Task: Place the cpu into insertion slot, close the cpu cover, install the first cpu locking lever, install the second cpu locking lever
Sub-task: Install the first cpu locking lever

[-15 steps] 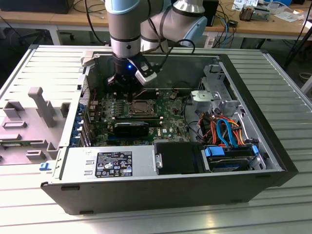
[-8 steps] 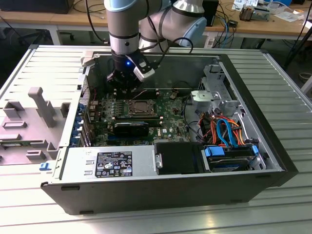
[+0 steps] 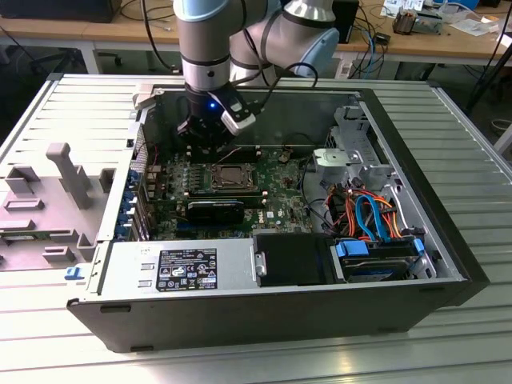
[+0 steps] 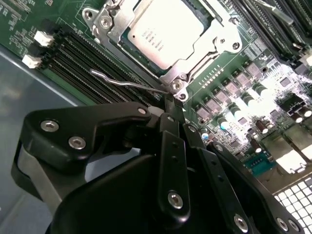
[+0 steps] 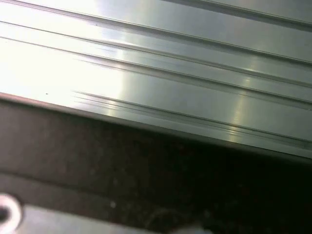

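Closest to the lens in the second wrist view is the black gripper (image 4: 169,102): its fingers (image 4: 171,144) are drawn together to a narrow tip with no gap visible, and whether anything is pinched between them cannot be told. Tip sits just beside the hinge end of a thin wire locking lever (image 4: 122,82), close to a corner screw (image 4: 176,86) of the socket frame. Lever is raised, sticking out from the socket corner over the long black memory slots (image 4: 73,61) with white end clips (image 4: 39,38). Cpu (image 4: 163,31) is seated in the insertion slot (image 4: 126,40), silver top facing up. Cpu cover (image 4: 204,51) is down over it, the chip's top showing through the square window. Green circuit board (image 4: 214,73) beside the socket carries a row of small cylindrical capacitors (image 4: 243,92). In the exterior view the arm (image 3: 208,48) reaches down into an open computer case (image 3: 448,272) that lies on a ribbed metal table (image 3: 448,112), with the tool over the board's far edge, just beyond the socket. A long black card (image 3: 216,210) lies on the near side of the socket; a silver power supply (image 3: 184,268) and a blue-bracketed drive (image 3: 376,256) occupy the near wall. Orange and blue cables (image 3: 372,212) run toward the exterior view's right. First wrist view: ribbed metal surface (image 5: 170,73) above a dark band (image 5: 146,161).
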Controlling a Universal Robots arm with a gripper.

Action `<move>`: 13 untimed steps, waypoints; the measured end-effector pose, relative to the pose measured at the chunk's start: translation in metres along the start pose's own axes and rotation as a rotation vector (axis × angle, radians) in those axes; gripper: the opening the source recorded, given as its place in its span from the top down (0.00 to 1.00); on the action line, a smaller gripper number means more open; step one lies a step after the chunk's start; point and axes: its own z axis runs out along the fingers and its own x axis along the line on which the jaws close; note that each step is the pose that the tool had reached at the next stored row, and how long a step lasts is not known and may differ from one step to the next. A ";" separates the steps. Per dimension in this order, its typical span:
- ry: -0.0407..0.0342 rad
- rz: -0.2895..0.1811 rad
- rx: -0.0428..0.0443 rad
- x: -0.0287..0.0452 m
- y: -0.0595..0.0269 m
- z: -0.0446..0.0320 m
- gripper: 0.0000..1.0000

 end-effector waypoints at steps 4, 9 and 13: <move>0.0004 -0.002 0.0000 -0.0040 -0.0009 0.0013 0.89; 0.0002 -0.004 0.0000 -0.0070 -0.0015 0.0022 0.89; 0.0005 -0.006 -0.0001 -0.0116 -0.0025 0.0032 0.89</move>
